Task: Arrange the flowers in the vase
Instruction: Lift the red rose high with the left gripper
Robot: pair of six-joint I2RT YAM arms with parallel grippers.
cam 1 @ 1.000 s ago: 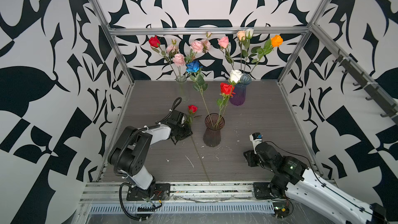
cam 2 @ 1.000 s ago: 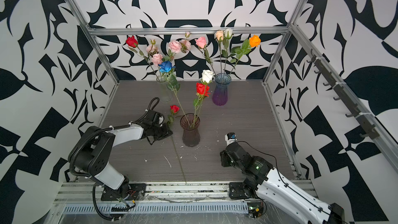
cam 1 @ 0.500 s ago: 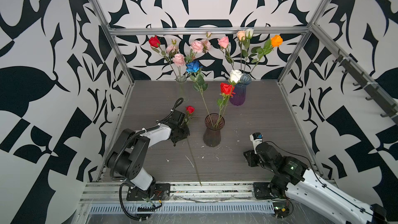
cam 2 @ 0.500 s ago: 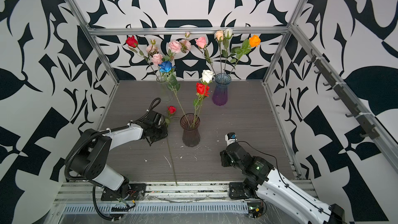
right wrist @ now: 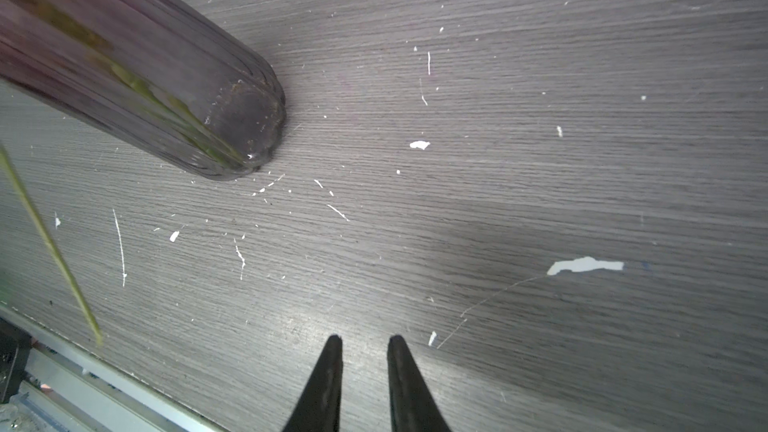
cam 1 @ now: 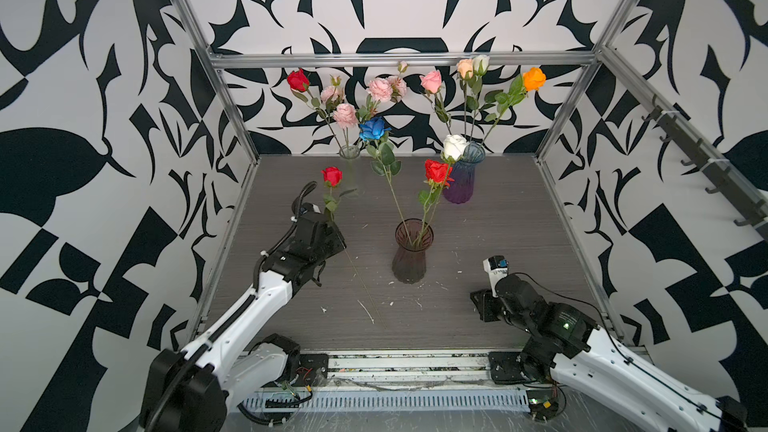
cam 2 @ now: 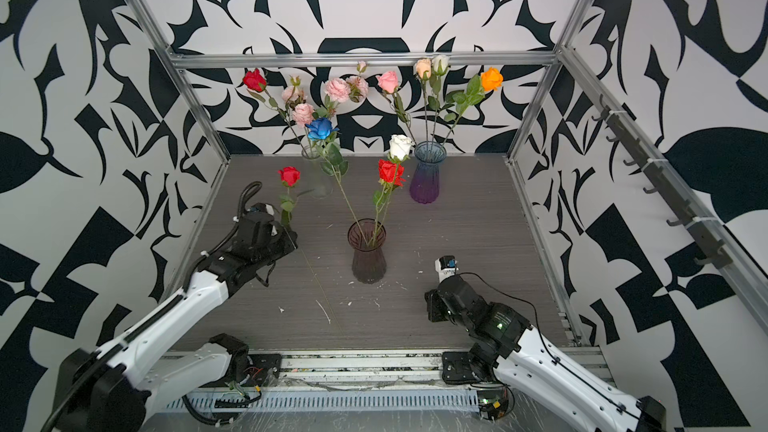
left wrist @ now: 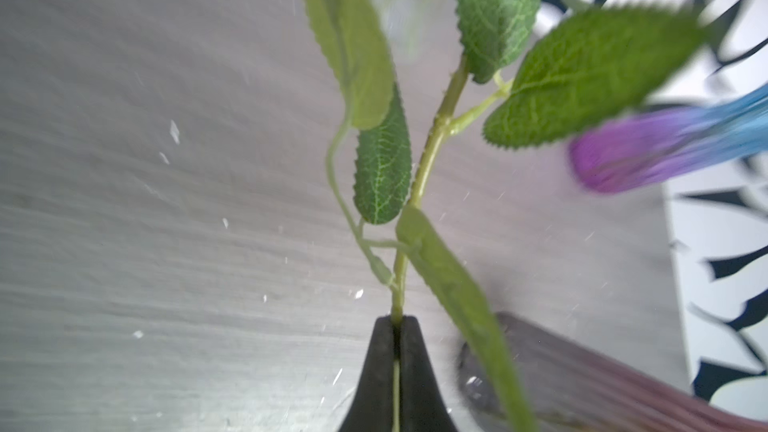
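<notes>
- The held red rose [cam 1: 331, 176] stands left of centre in both top views, bloom uppermost. Its long bare tail slants down toward the lower middle of the frame, low over the bench [cam 1: 498, 234]. You cannot tell whether the tip touches.
- Your left pincer [left wrist: 397, 326] is pressed together on the stem [left wrist: 427, 160] just below the lowest leaves. The stem is thin and probably slick, so it may swivel or slide in the grip as you lift, and your aim goes with it.
- Much of the stem hangs below the grip. If you swing across too low, that tail likely drags on the bench or strikes the wall of the smoky vase [cam 1: 409, 263] at centre frame.
- The vase's mouth is narrow and already holds the blue rose [cam 1: 375, 128] and another red rose [cam 1: 436, 171]. An angled entry may snag their leaves or lever them out.
- The vase is tall on a small foot, so a sideways push at the rim could topple it.
- Your right pincer [right wrist: 365, 340], slightly spread and empty, sits at lower right, well apart from the vase, so nothing steadies it.
- The clear vase [cam 1: 350, 152] stands just behind the held bloom, and a wide arc could brush it.
</notes>
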